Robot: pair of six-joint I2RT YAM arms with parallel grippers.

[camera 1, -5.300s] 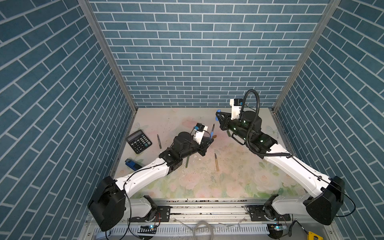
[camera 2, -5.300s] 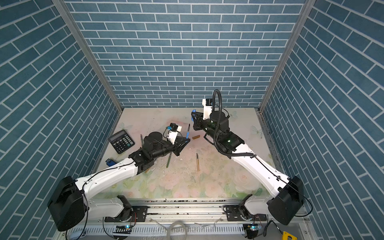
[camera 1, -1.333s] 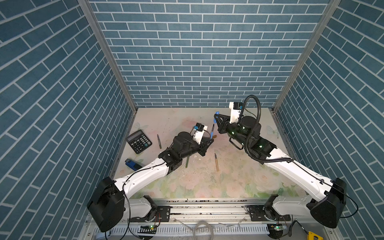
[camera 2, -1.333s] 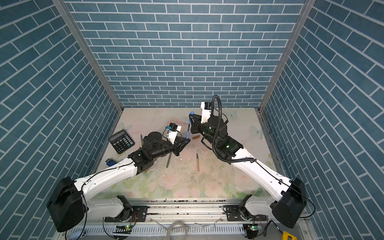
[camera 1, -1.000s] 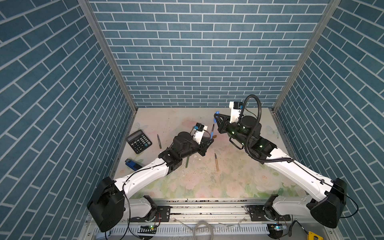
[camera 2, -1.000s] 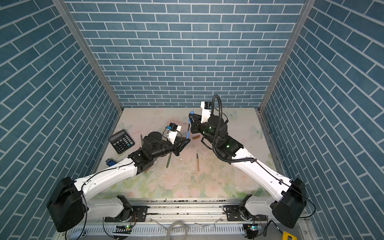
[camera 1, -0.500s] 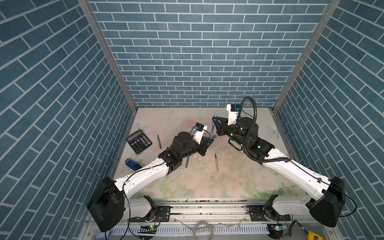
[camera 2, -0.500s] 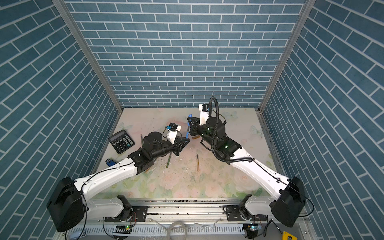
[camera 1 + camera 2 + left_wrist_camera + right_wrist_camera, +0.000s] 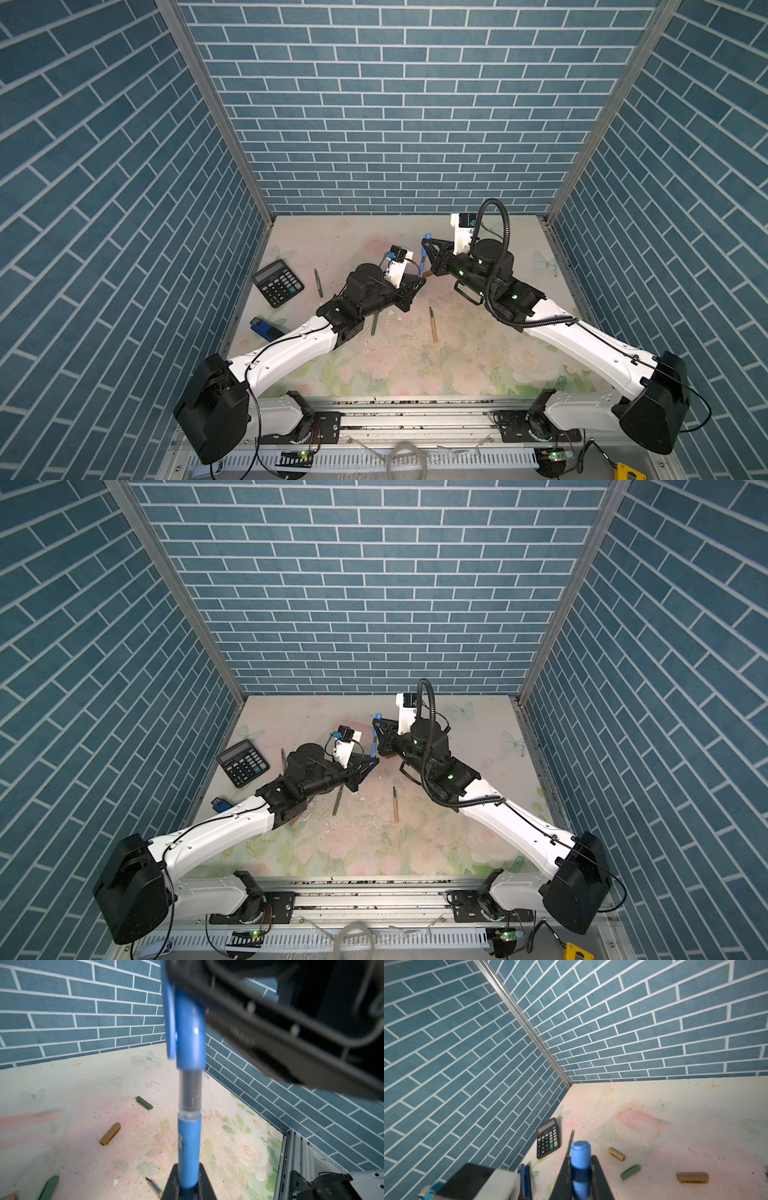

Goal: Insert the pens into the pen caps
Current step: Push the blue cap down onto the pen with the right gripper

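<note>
My left gripper [image 9: 189, 1169] is shut on a blue pen [image 9: 189, 1147], which stands upright above the mat. My right gripper [image 9: 580, 1159] is shut on a blue pen cap [image 9: 580, 1154]. In the left wrist view the cap [image 9: 190, 1032] sits over the pen's tip, with the grey neck [image 9: 190, 1093] still showing below it. In both top views the two grippers [image 9: 419, 282] [image 9: 428, 245] meet mid-table, the cap [image 9: 376, 723] above the pen [image 9: 375, 746]. A tan pen [image 9: 432, 325], a green pen [image 9: 375, 323] and a dark pen [image 9: 318, 282] lie on the mat.
A calculator [image 9: 277, 282] and a small blue object [image 9: 264, 327] lie near the left wall. Loose caps lie on the mat: two tan ones [image 9: 616, 1154] [image 9: 692, 1177], a green one [image 9: 630, 1172] and a dark green one [image 9: 144, 1103]. Brick-patterned walls close in three sides.
My right gripper has moved left and slightly down with the blue cap, bringing it onto the tip of the blue pen. The left arm has stayed put.
</note>
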